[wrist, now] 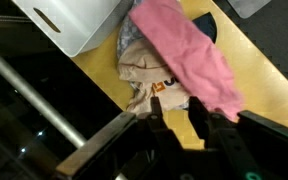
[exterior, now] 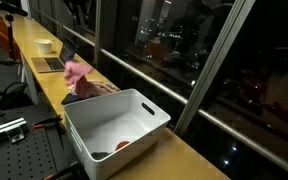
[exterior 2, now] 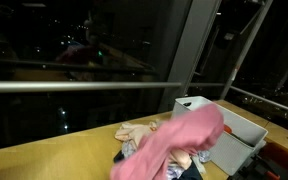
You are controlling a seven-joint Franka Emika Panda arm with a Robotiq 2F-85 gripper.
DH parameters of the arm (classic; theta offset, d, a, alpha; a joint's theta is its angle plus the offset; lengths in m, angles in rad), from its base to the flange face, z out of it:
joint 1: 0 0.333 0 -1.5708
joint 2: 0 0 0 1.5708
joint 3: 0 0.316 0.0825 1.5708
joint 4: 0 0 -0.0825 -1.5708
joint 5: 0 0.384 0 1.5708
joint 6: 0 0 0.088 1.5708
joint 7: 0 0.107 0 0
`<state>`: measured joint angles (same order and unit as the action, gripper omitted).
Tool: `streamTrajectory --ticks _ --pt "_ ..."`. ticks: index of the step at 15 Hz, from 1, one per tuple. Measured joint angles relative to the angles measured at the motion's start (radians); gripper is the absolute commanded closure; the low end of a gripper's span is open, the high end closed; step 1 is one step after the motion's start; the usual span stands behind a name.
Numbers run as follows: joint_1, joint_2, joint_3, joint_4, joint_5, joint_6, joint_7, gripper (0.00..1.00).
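1. The pink cloth (wrist: 189, 50) is dropping through the air onto a heap of clothes just beside the white bin (wrist: 74, 20), off one of its long sides. In both exterior views (exterior: 76, 70) (exterior 2: 174, 145) it is still above the heap.
2. My end effector (wrist: 177, 105) hangs over the edge of that heap farthest from the bin. Its fingers (wrist: 156, 102) are parted about a third of the way, with nothing clearly between them. The low end of the pink cloth lies close by one finger, and I cannot tell whether they touch.
3. Under the pink cloth lies a beige garment (wrist: 144, 70), closer to the bin than my fingers. It also shows in an exterior view (exterior 2: 134, 132).
4. A dark garment (wrist: 209, 20) peeks out from the heap, beside the bin's corner.
5. The bin stands on the wooden bench (exterior: 184, 155), with something red (exterior: 121, 145) on its floor.
6. Beyond the heap from the bin, well apart along the bench, are a laptop (exterior: 54, 63) and a pale bowl (exterior: 44, 45).
7. A dark window (exterior: 204, 50) runs along the bench behind the bin.
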<state>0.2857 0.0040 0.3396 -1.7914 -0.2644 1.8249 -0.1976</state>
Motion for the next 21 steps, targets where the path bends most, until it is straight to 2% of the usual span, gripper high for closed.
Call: streamTrajectory --ticks 4,5,11,14,17,21 --pt "-0.053 -0.003 -0.079 -0.087 0.023 0.023 -0.035 0.04" --pt "-0.076 -0.014 -0.105 -0.128 0.033 0.049 -0.052 0.01" --pt "-0.208 -0.059 -0.257 -0.417 0.063 0.294 -0.202 0.0" --pt "-0.244 -0.035 -0.299 -0.538 0.044 0.425 -0.273 0.0" --pt "-0.265 0.011 -0.316 -0.604 -0.025 0.526 -0.301 0.0" --pt "-0.291 0.046 -0.339 -0.619 -0.137 0.594 -0.31 0.0"
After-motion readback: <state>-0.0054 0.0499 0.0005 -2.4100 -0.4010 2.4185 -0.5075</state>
